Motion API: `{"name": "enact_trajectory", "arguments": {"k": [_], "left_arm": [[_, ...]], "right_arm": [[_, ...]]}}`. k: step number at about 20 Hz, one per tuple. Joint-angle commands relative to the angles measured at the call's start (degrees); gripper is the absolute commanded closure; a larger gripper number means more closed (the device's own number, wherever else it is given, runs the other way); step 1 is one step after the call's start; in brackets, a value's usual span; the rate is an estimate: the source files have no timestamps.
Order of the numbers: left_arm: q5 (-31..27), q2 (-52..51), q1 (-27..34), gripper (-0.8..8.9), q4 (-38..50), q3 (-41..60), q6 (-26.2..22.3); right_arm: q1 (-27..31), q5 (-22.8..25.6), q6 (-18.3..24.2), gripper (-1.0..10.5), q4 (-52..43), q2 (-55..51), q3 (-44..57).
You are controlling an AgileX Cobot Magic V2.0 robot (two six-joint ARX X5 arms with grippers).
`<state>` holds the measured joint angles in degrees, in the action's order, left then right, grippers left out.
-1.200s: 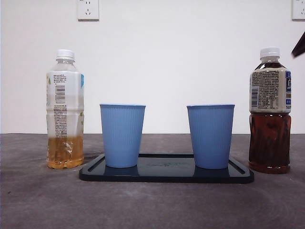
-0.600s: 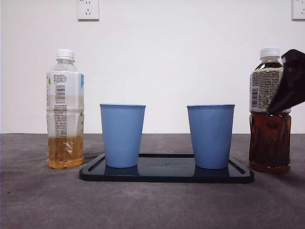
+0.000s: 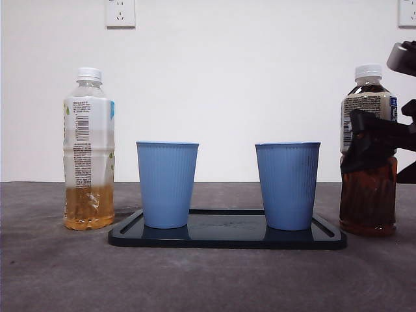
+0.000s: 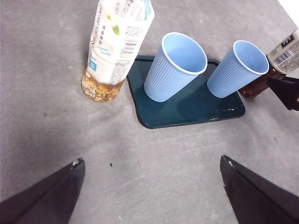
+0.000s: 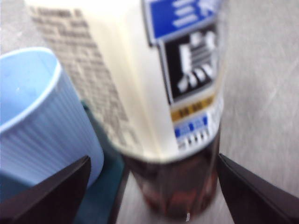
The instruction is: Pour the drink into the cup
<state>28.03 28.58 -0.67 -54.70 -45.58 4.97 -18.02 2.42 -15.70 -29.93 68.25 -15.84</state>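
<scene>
A dark tea bottle [image 3: 368,195] with a white cap stands at the far right, beside the tray. My right gripper [image 3: 380,140] is at its label height; in the right wrist view [image 5: 153,158] the jaws stand open on either side of the bottle [image 5: 177,93] without touching it. Two empty blue cups, left [image 3: 167,185] and right [image 3: 286,185], stand on a dark tray [image 3: 227,237]. My left gripper [image 4: 152,160] is open and empty, high above the table in front of the tray [image 4: 187,109].
A pale bottle [image 3: 89,149] with a little yellow drink and a white cap stands left of the tray; it also shows in the left wrist view [image 4: 117,46]. A white wall with sockets is behind.
My right gripper has come down from the top right corner to the dark bottle and now straddles it. Bottles, cups and tray have not moved.
</scene>
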Motion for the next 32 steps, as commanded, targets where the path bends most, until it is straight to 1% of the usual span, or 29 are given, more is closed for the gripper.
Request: {"name": "enact_trajectory", "arguments": {"k": [1,5,8,14,15,16,18,19,20,23,25,28,30,32], "left_arm": [[0.33,0.22,-0.11,3.45,0.31,-1.09,-1.11],[0.33,0.22,-0.11,3.45,0.31,-1.09,-1.11],[0.33,0.22,-0.11,3.45,0.31,-1.09,-1.11],[0.33,0.22,-0.11,3.45,0.33,-1.09,-1.14],[0.33,0.22,-0.11,3.45,0.31,-1.09,-1.11],[0.33,0.22,-0.11,3.46,0.31,-1.09,-1.11],[0.33,0.22,-0.11,3.46,0.31,-1.09,-1.11],[0.33,0.22,-0.11,3.46,0.31,-1.09,-1.11],[0.33,0.22,-0.11,3.45,0.33,-1.09,-1.14],[0.33,0.22,-0.11,3.45,0.31,-1.09,-1.16],[0.31,0.22,-0.11,3.45,0.33,-1.09,-1.40],[0.31,0.22,-0.11,3.45,0.37,-1.09,-1.84],[0.31,0.22,-0.11,3.45,0.39,-1.09,-2.01],[0.31,0.22,-0.11,3.45,0.46,-1.09,-2.21]], "right_arm": [[-0.22,2.34,1.44,5.1,-4.28,3.54,-0.20],[0.07,2.62,1.66,5.1,-11.15,8.66,-0.24],[0.22,5.35,2.67,5.1,-15.65,12.46,-0.26],[0.33,5.46,3.32,5.2,-24.24,17.57,-0.26],[0.31,6.27,3.34,5.4,-24.28,17.68,-0.28],[0.31,6.86,3.37,6.0,-24.28,17.79,-0.31],[0.31,7.08,3.82,6.9,-24.46,17.79,-0.31],[0.31,7.08,4.22,7.2,-24.57,17.77,-0.31],[0.31,7.06,4.44,7.4,-24.83,17.77,-0.31],[0.31,7.04,5.44,7.5,-24.81,16.46,-0.31],[0.24,7.06,7.02,7.7,-23.12,13.46,-0.31],[0.26,7.65,9.07,7.9,-16.61,6.71,-0.48],[0.24,9.44,10.69,7.9,-9.84,1.07,-1.46],[0.24,9.81,13.22,7.9,0.26,-3.98,-4.48]]}}
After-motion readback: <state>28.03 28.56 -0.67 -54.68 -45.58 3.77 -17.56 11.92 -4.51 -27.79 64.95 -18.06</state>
